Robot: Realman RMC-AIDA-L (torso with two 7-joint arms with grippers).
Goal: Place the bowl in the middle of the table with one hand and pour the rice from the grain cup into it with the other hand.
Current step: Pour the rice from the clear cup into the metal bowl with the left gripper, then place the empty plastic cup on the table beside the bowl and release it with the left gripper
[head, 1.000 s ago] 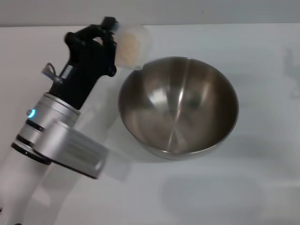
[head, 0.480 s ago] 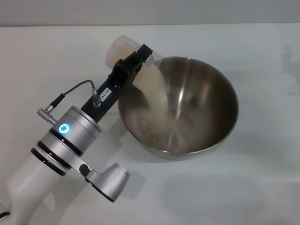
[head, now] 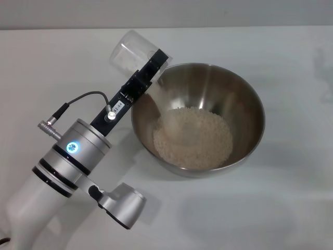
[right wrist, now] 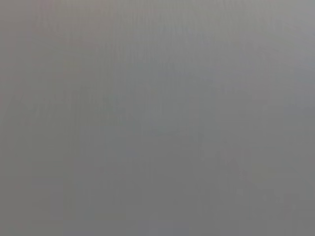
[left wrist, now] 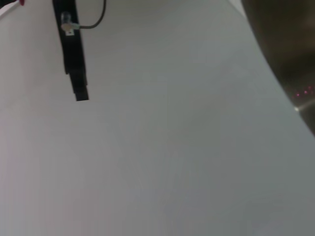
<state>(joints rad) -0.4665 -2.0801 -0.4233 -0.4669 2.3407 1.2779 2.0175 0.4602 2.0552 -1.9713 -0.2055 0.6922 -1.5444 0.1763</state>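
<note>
The left tool (head: 148, 73) holds the small clear plastic grain cup (head: 130, 52) clamped and tipped mouth-down over the far-left rim of the large round stainless-steel bowl (head: 244, 94), which stands mid-way across the plain white table (head: 291, 208). Half a second ago the cup was still clouded with grain and the bowl nearly bare; now the cup looks almost clear and a pale heap of rice (head: 193, 136) fills the bowl's bottom. The pour seems practically finished. The right tool is out of sight.
</note>
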